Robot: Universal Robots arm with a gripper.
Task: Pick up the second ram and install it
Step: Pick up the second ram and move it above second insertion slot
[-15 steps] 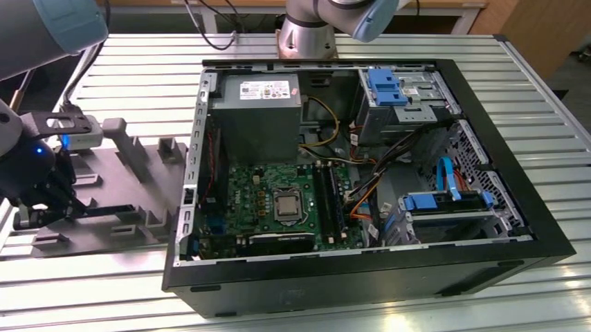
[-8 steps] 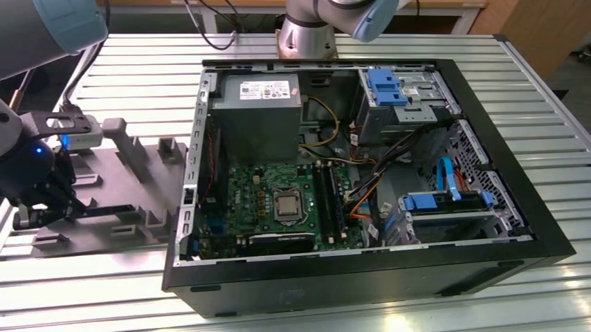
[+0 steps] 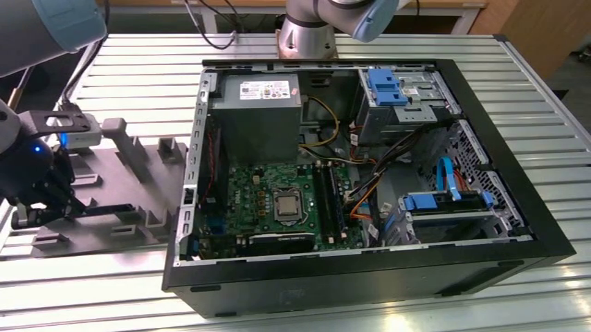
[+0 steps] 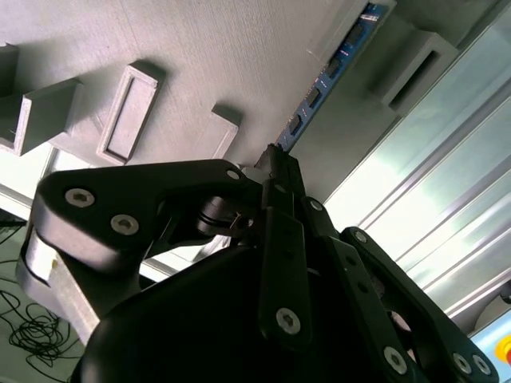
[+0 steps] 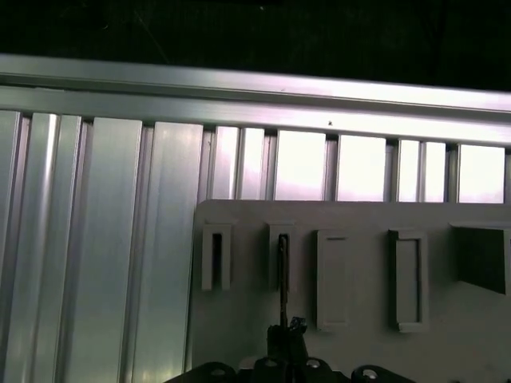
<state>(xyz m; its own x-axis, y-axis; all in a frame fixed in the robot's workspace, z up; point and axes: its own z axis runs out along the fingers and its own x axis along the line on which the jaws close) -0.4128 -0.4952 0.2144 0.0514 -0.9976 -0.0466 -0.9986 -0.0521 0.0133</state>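
Exterior view first: the gripper (image 3: pixel 66 208) sits over the grey plastic block (image 3: pixel 129 173), well apart from the open black computer case (image 3: pixel 369 280), and a thin dark stick, the second ram (image 3: pixel 106 207), juts out flat from the jaws towards that case. Inside the case lie a green board (image 3: pixel 259 187), a grey boxy power supply (image 3: pixel 254 111), blue drive caddies (image 3: pixel 383 86) and a tangle of coloured cables (image 3: pixel 365 197), all on the ribbed aluminium table (image 3: pixel 138 69). Now the second wrist view, and here is the close detail: the black linked fingers (image 4: pixel 275 207) meet at a point, jaws pinching one end of the ram (image 4: pixel 327 76), whose bluish face and row of small dark chips run straight away from the jaws across the matte, finely lined block (image 4: pixel 160 48). Over to the first wrist view: the ram (image 5: pixel 282 271) is edge-on, a hairline rising from the jaws in line with a narrow rectangular pocket in the block (image 5: pixel 359 335), with more raised pockets to either side. Whether the stick touches the block, I cannot tell
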